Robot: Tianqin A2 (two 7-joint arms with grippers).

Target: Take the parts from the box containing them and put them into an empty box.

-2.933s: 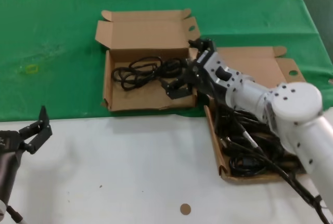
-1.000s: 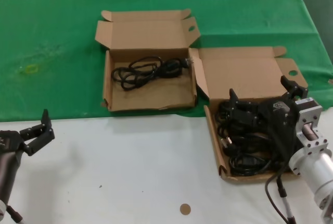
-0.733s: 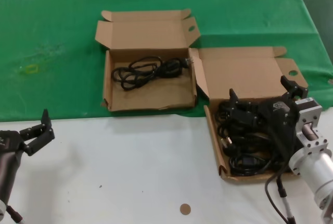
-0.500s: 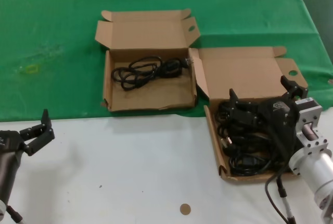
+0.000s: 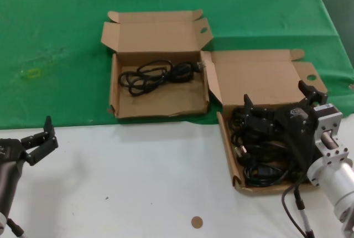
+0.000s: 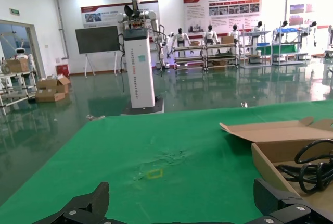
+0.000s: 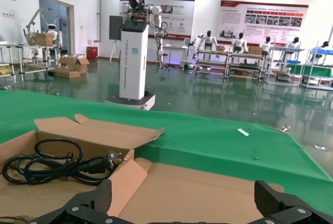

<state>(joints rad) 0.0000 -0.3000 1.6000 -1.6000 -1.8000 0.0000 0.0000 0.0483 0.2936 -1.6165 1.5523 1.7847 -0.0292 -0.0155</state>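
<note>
The right gripper [image 5: 275, 107] has its black fingers [image 5: 248, 105] spread wide and holding nothing, poised just above the pile of black power cables [image 5: 260, 155] in the right-hand cardboard box [image 5: 228, 152]. Whether a fingertip touches the pile is hard to judge. That box runs lengthwise from side to side, its lid [image 5: 260, 80] laid open at the far end.

The left-hand box [image 5: 113, 91] sits just beside it, farther back — one coiled cable [image 5: 157, 76] lies in it, stretched across the box's width with its plug toward the right box. The right wrist view shows that plug's prongs [image 7: 115, 157], which the head view does not.

The left gripper [image 5: 40, 138] waits low at the robot's left, fingers apart and empty, over the white tabletop [image 5: 138, 182].

A green cloth [image 5: 55, 39] covers the far half of the table — beyond it, the wrist views show a large hall with a white robot stand [image 6: 139, 67] and wall posters [image 7: 263, 23].
</note>
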